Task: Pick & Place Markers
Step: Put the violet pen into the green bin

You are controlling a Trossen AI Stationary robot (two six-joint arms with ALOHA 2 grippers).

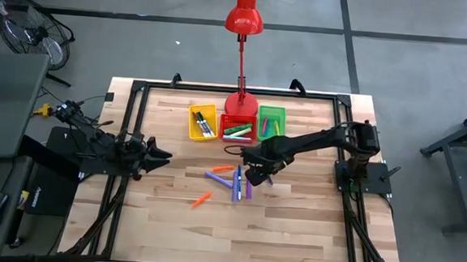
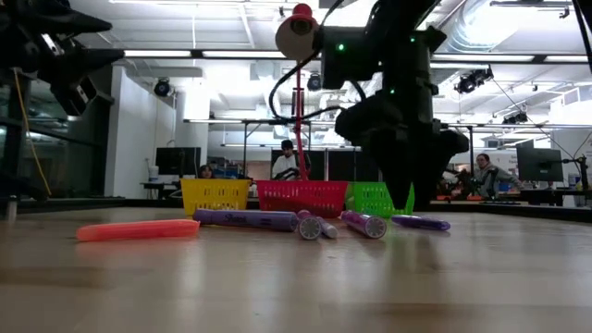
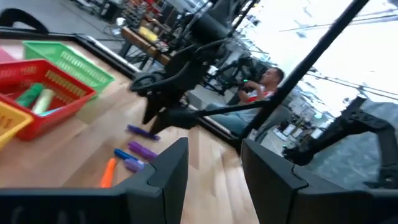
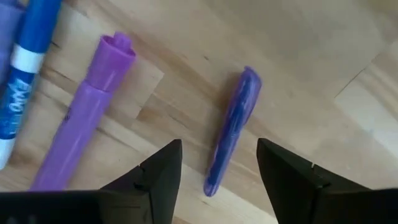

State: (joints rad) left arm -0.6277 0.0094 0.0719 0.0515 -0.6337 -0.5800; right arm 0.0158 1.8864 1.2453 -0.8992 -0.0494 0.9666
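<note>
Seven markers are counted loose on the wooden tabletop, more in three bins. The right claw is held open and empty over a purple one. The left claw is parked open.

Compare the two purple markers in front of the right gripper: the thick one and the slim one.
The thick purple marker is light lilac and wide, with a stepped round cap; the slim purple marker is darker, narrower and shorter in view, tapering to a rounded tip. The slim one lies between the open fingers of the right gripper; the thick one lies off to one side. Both lie flat on the wooden table.
</note>
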